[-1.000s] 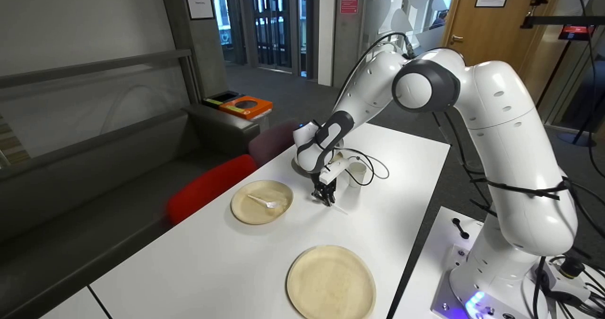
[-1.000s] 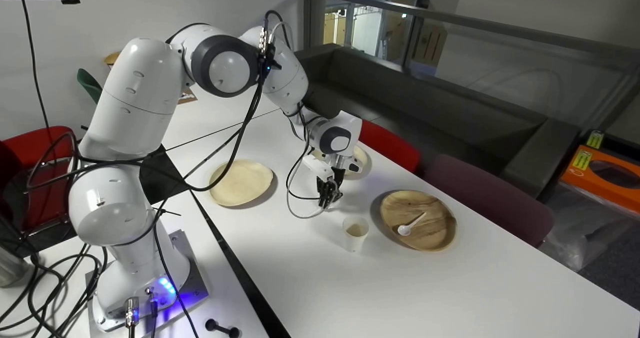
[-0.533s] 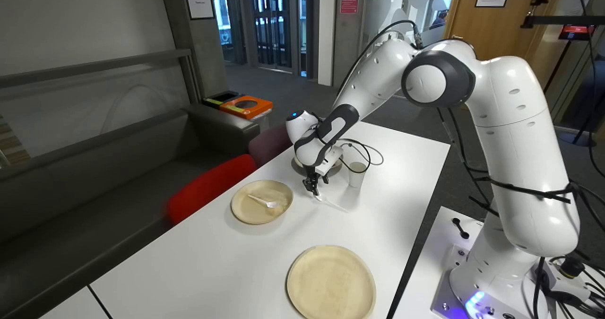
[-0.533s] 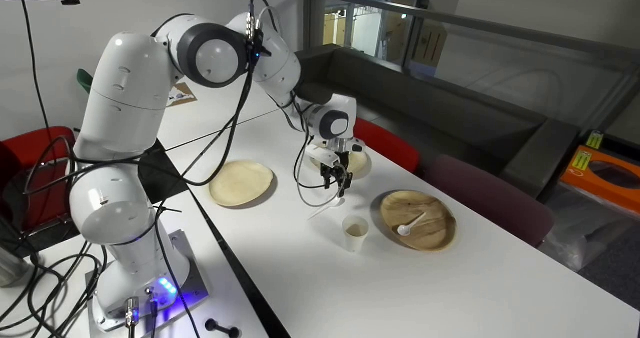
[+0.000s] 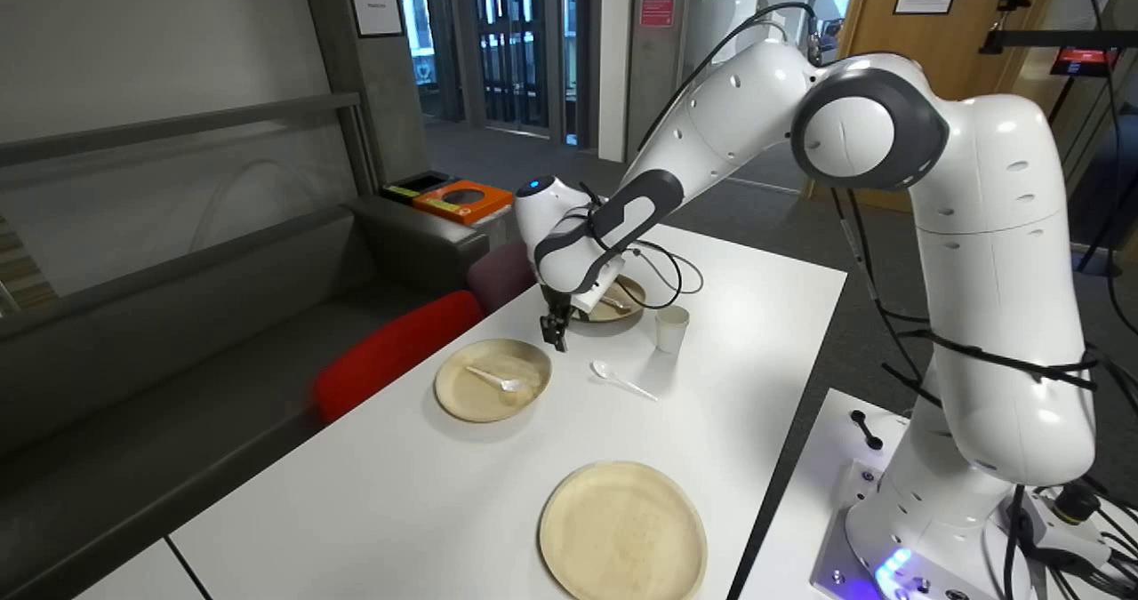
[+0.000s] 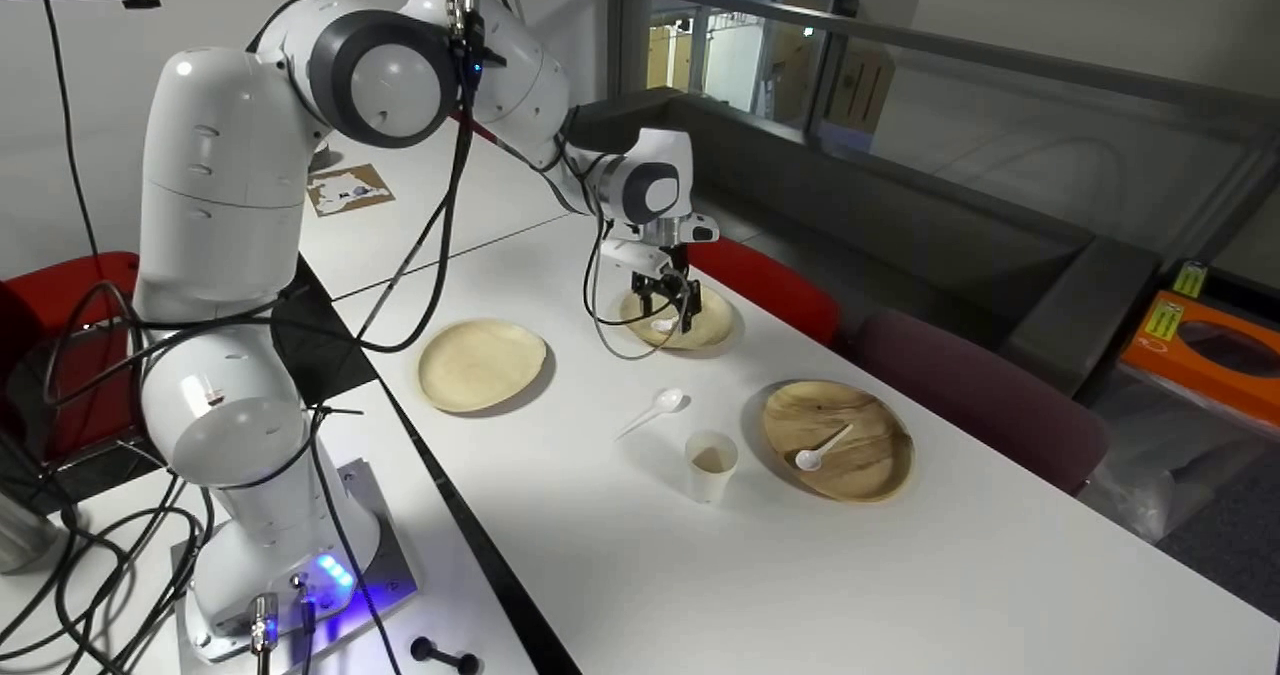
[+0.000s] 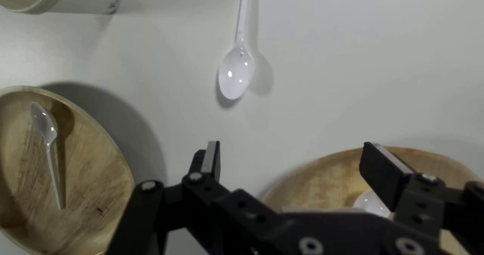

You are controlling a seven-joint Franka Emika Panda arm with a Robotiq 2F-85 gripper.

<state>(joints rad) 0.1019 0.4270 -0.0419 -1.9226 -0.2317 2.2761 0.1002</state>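
My gripper stands open above the table, its fingers wide apart and nothing between them. A white plastic spoon lies on the white table ahead of the fingertips, apart from them, its bowl end toward the gripper. In both exterior views the gripper hangs in the air, and the spoon lies free on the table. Below the right finger in the wrist view is a round wooden plate holding another white spoon, partly hidden by the gripper.
A pale cup stands beside the loose spoon. Close to it is a wooden plate with a spoon on it. A further wooden plate lies nearer the robot base. Chairs and a grey couch line the table's far side.
The gripper's jaws have opened and it has risen away from the loose spoon toward the couch side. The spoon, earlier mostly covered by the fingers, now shows whole on the table.
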